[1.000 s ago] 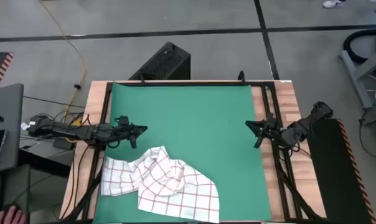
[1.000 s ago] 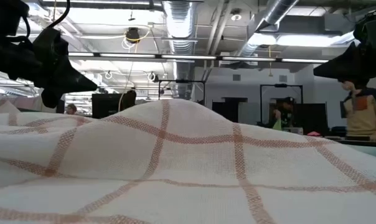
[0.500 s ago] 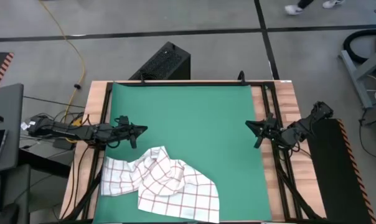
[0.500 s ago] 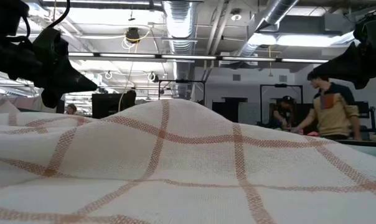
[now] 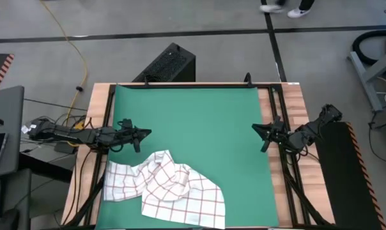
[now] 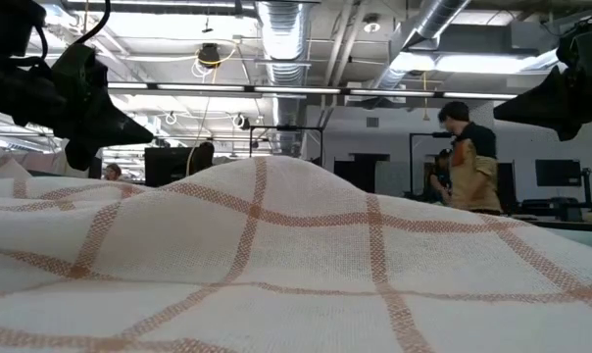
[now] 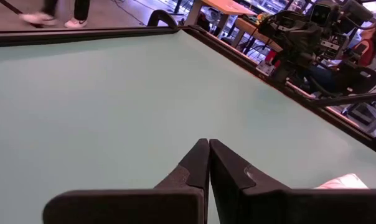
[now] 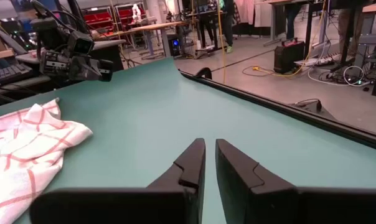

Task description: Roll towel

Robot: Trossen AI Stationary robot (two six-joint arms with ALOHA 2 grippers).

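The towel (image 5: 164,188), white with thin red grid lines, lies crumpled on the near left part of the green mat (image 5: 199,115). It fills the lower half of the low view (image 6: 296,265) and also shows in the right wrist view (image 8: 26,149). My left gripper (image 5: 148,133) hovers shut above the mat's left side, just beyond the towel's far edge, its fingertips together (image 7: 208,143). My right gripper (image 5: 254,128) hovers at the mat's right edge, far from the towel. A narrow gap shows between its fingertips (image 8: 210,144), with nothing in it.
The far and middle parts of the mat are bare. Wooden table strips and black frame rails (image 5: 279,160) flank the mat. A black box (image 5: 170,64) sits on the floor beyond the far edge. A person (image 6: 468,157) stands in the room behind.
Both arms and the towel have kept still. A person in the room beyond the table has walked across toward the left of the low view.
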